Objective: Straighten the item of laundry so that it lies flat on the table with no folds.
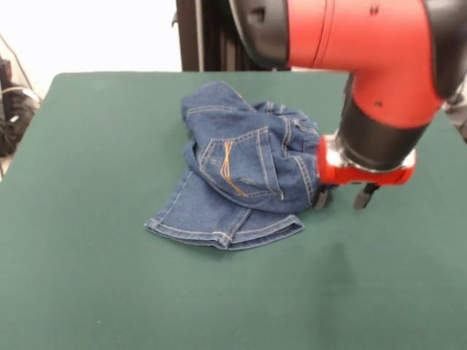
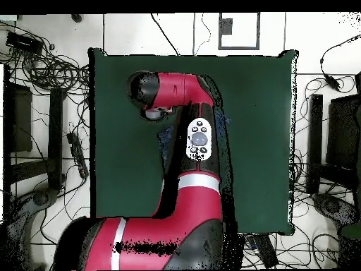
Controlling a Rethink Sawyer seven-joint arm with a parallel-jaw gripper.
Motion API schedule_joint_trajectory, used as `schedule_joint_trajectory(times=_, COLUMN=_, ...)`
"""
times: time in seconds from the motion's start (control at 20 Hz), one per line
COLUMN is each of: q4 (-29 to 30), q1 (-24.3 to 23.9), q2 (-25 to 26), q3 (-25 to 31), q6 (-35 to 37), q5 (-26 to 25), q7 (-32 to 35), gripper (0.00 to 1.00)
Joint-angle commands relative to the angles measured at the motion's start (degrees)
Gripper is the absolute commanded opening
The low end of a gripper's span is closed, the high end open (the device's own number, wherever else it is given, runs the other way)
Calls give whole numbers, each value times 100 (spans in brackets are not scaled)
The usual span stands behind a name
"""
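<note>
My jaws (image 1: 344,197) spread, low over surface (image 1: 87,277), near crumpled jeans (image 1: 244,175) at their edge; legs run away toward opposite side.

From above, your red and black arm (image 2: 185,176) stretches over the middle of the green table (image 2: 261,141), covering nearly all of the jeans (image 2: 220,116); only slivers of blue denim peek out beside it. Cables (image 2: 49,70) litter the surrounding floor.

Small blue denim jeans (image 1: 241,175), bunched and folded over, back pocket with orange-tan stitching facing up. Two hemmed leg ends fanned toward the near edge. Lying mid-way across a dark green counter (image 1: 87,277).
</note>
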Motion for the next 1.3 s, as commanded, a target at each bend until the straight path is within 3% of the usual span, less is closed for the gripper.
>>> schedule_joint_trajectory(times=0.05, q4=-577, q1=343, q2=633, q3=-83, q6=1106, q5=148, q7=1876, gripper=100)
schedule_joint_trajectory(times=0.35, q4=-1011, q1=452, q2=878, q3=-337, q6=1652, q5=85, q7=2088, gripper=100)
schedule_joint_trajectory(times=0.95, q4=-731, q1=520, q2=742, q3=-277, q6=1745, q5=190, q7=2000, gripper=100)
schedule_joint_trajectory(times=1.3, q4=-1073, q1=493, q2=1127, q3=-292, q6=1875, q5=186, q7=1983, gripper=100)
